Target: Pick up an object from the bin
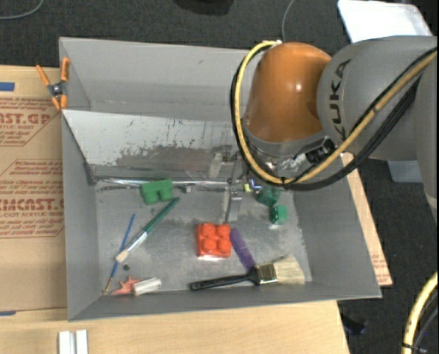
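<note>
Orange wrist cover [285,87] uppermost; fingers [231,211] together, empty, near orange block [215,240]; bin walls [167,80] well apart.

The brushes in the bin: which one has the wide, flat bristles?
The black-handled brush near the view's lower edge: its pale bristles spread broad and flat. The green-handled brush and the blue one, at the left, are both slim.

The arm [389,98] is smooth grey, with dark KUKA lettering [336,96] on its side. A glossy orange dome cover [285,91] caps the wrist, ringed by yellow and black cables [239,109]. The slim gripper [232,209] is silvery metal.
</note>
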